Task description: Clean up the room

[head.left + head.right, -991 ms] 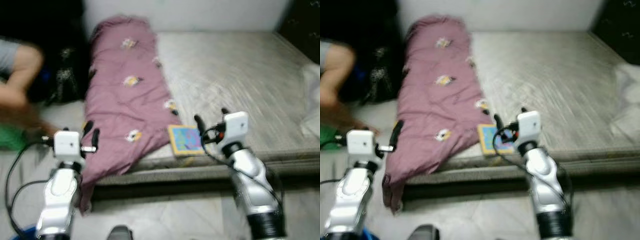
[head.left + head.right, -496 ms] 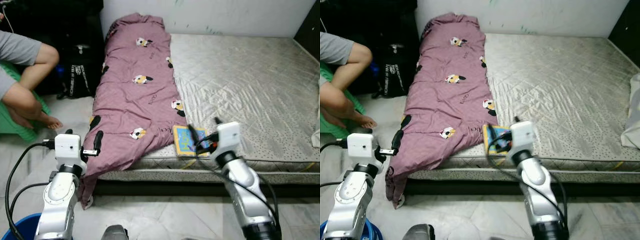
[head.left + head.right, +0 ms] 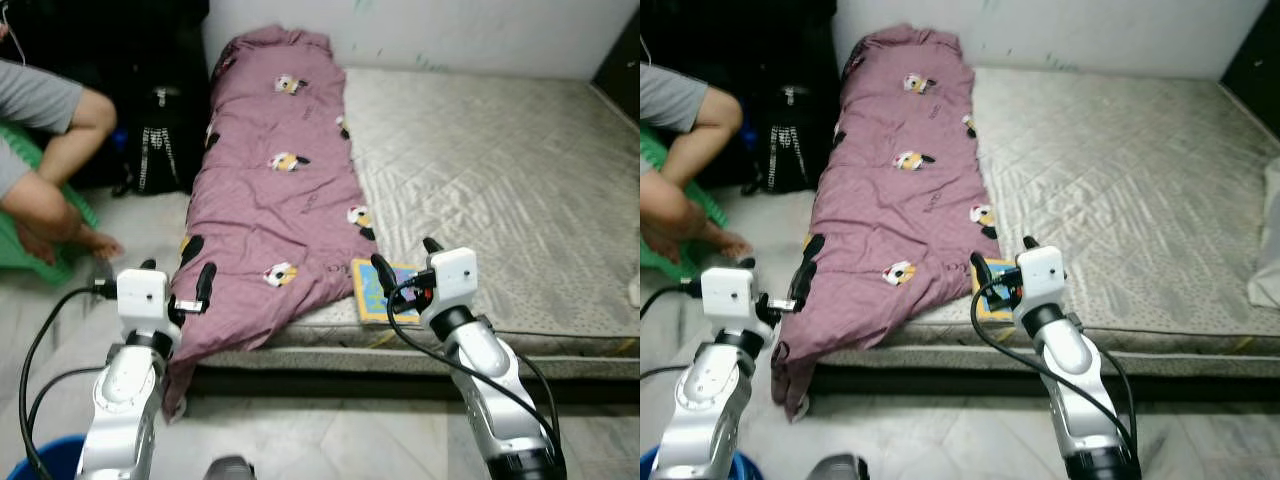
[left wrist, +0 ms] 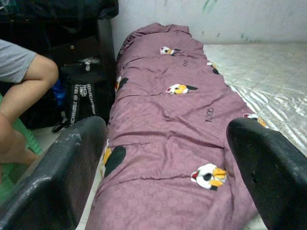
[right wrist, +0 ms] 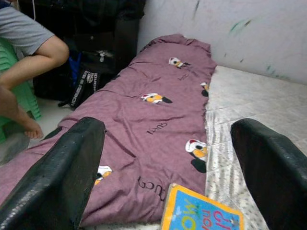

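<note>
Just ahead of the right gripper (image 3: 400, 262), whose fingers stand spread and empty, a book (image 5: 201, 213) lies flat near the mattress (image 3: 500, 170) edge, beside the blanket (image 3: 270, 190). It looks thin, stiff and light; I would pinch its near edge. Left gripper (image 3: 178, 282) is also spread, empty.

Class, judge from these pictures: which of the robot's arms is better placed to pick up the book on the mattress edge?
Right. The right gripper hovers open just before the book; the left gripper faces the purple blanket.
</note>
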`<state>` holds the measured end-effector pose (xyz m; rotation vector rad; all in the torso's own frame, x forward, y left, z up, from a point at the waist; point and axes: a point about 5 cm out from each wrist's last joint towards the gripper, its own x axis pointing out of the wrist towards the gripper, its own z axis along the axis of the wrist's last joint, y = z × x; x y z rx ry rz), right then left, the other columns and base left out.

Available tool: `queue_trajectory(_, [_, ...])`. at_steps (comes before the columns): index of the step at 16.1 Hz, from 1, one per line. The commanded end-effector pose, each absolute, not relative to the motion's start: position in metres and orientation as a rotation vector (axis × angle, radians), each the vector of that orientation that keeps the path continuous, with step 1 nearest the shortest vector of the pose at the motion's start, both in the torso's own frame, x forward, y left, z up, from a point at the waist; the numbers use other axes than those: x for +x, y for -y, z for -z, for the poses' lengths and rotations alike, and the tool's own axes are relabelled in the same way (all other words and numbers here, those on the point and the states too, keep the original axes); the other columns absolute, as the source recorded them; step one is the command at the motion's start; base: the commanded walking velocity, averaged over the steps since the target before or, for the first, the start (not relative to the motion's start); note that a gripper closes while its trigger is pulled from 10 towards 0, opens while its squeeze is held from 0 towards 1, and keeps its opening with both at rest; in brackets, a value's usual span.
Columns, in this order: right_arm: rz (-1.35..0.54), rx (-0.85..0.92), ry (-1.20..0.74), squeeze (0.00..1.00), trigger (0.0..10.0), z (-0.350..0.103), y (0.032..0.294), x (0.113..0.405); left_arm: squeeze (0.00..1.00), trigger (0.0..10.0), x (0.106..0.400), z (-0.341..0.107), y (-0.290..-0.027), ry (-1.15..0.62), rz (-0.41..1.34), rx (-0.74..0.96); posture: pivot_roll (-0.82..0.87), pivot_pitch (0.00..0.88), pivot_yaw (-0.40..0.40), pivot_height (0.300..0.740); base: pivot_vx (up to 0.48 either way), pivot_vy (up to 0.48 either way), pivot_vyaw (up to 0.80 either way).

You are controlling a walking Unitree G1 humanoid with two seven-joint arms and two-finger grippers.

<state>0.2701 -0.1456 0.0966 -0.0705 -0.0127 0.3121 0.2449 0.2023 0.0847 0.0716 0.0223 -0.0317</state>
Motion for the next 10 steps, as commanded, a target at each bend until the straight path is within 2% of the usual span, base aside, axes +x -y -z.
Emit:
queue_trajectory(1, [-0.306,-0.079,0.016,0.00,10.0,-0.0990,0.1503,0.2693,0.00,10.0,0.2429,-0.0852,-0.1998,-0.027,0.038,0.063,-0.01,0.082,-0.068,0.740,0.356,0.000,0.00])
queue_trajectory(10, [-0.323,-0.107,0.010,0.00,10.0,-0.0979,0.1516,0.2695,0.00,10.0,0.2470,-0.0867,-0.1970,-0.031,0.061,0.066,0.00,0.071,-0.068,0.740,0.354,0.000,0.00])
